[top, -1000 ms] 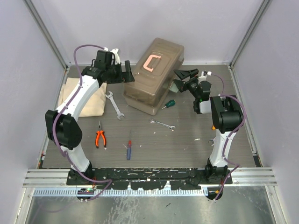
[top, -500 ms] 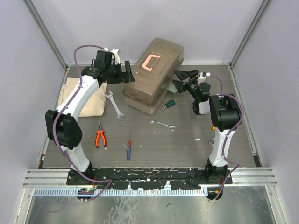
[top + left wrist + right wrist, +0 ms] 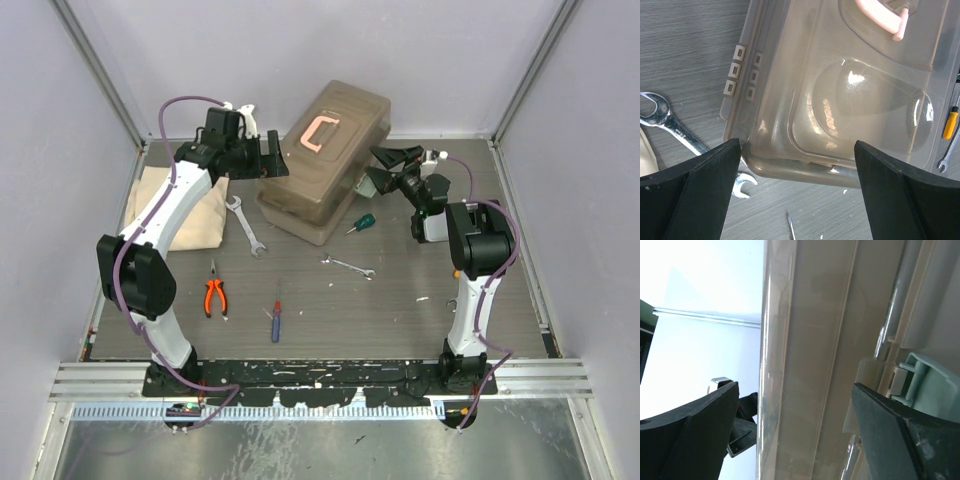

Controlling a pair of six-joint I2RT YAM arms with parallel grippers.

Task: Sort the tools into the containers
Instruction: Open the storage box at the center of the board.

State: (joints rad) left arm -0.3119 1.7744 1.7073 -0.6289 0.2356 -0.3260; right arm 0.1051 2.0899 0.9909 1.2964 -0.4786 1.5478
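Note:
A brown translucent toolbox (image 3: pixel 322 165) with a salmon-pink handle (image 3: pixel 318 133) stands closed, so the containers inside are hidden. My left gripper (image 3: pixel 272 158) is open at its left end; in the left wrist view the lid (image 3: pixel 860 100) fills the gap ahead of that gripper (image 3: pixel 797 192). My right gripper (image 3: pixel 383 170) is open against the box's right side, near the pale green latch (image 3: pixel 930 382). On the table lie a big wrench (image 3: pixel 245 225), a green screwdriver (image 3: pixel 361 223), a small wrench (image 3: pixel 348 266), orange pliers (image 3: pixel 214 294) and a blue-red screwdriver (image 3: pixel 276 320).
A tan cloth (image 3: pixel 185 210) lies at the left under the left arm. An orange-handled screwdriver (image 3: pixel 950 122) and another wrench (image 3: pixel 944 161) lie beyond the toolbox, by the right arm. Walls close in the back and both sides.
The right gripper has crept a little left against the toolbox, and the box has shifted slightly left. The left arm has stayed put.

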